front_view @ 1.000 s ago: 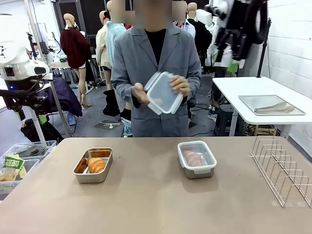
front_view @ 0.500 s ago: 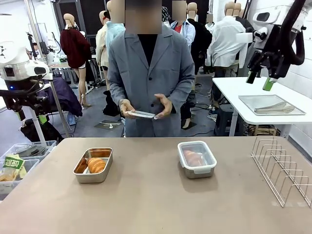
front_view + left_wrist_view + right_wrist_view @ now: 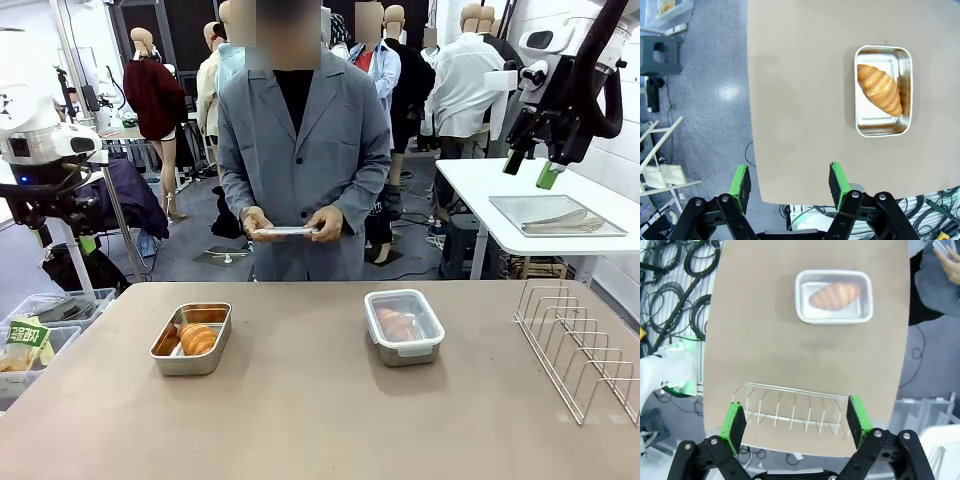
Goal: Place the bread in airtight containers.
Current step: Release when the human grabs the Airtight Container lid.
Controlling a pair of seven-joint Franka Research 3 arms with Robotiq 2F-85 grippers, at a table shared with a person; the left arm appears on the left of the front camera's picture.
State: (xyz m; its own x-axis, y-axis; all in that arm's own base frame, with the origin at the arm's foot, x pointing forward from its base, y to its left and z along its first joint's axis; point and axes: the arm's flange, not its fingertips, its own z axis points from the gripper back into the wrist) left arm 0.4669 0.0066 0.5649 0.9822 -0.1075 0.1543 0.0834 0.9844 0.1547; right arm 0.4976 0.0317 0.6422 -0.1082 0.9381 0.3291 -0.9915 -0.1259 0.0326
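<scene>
I see no writing I can read. On my smooth tan worktop (image 3: pixel 320 400), left of the middle in the front view, a shiny steel pan (image 3: pixel 191 338) sits open with a ridged golden croissant (image 3: pixel 198 339) inside. Right of the middle, a second pan (image 3: pixel 403 326) wears a clear lid over its croissant (image 3: pixel 397 323). The person's hands (image 3: pixel 328 223) hold another clear lid (image 3: pixel 285 231) flat. A wire rack (image 3: pixel 580 345) stands at the right edge. My left pincer (image 3: pixel 789 181) and right pincer (image 3: pixel 796 423) both hang released, holding nothing.

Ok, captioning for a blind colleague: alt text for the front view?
A person holds a clear lid behind a table with one open pan holding a croissant and one lidded pan.
</scene>
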